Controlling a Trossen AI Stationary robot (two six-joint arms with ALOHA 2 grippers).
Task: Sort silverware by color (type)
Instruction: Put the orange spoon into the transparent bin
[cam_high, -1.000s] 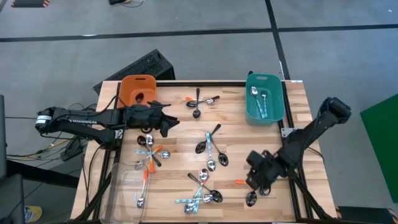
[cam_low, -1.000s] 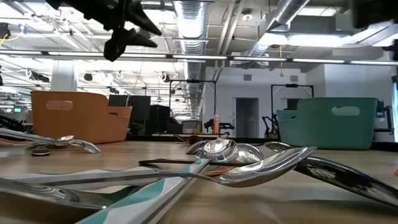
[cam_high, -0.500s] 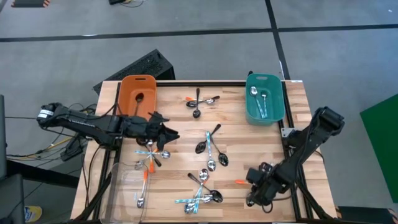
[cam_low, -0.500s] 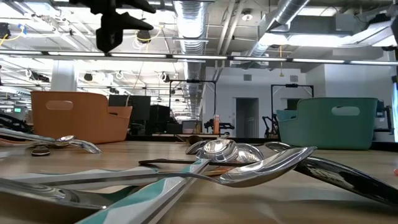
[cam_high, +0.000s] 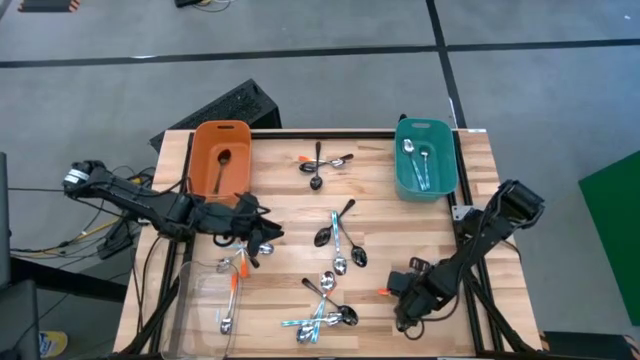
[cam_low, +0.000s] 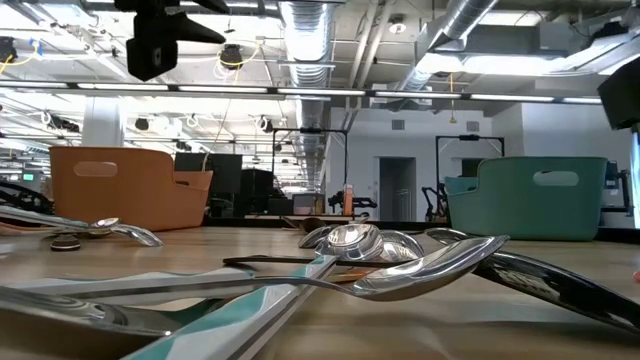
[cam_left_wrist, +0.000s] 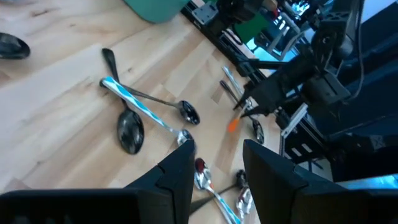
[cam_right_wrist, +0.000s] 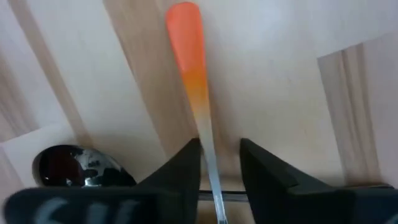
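Observation:
Spoons lie scattered on the wooden table (cam_high: 470, 150): dark ones, blue-handled ones and orange-handled ones. My right gripper (cam_high: 403, 310) points down at the near right. Its open fingers stand on either side of the thin metal shaft (cam_right_wrist: 211, 165) of an orange-handled spoon (cam_right_wrist: 186, 43) that lies flat on the wood. The orange tip (cam_high: 385, 293) shows beside the gripper. My left gripper (cam_left_wrist: 217, 165) hangs open with nothing between its fingers, above the spoon cluster at the left centre (cam_high: 245, 250).
An orange bin (cam_high: 205, 135) at the far left holds one spoon. A teal bin (cam_high: 448, 165) at the far right holds blue-handled spoons. A clear tray (cam_high: 195, 300) sits at the near left. A dark spoon bowl (cam_right_wrist: 81, 168) lies beside my right gripper's fingers.
My left gripper has swung from beside the orange bin toward the table's near edge, staying above the spoons. My right gripper has gone down onto the orange-handled spoon at the near right.

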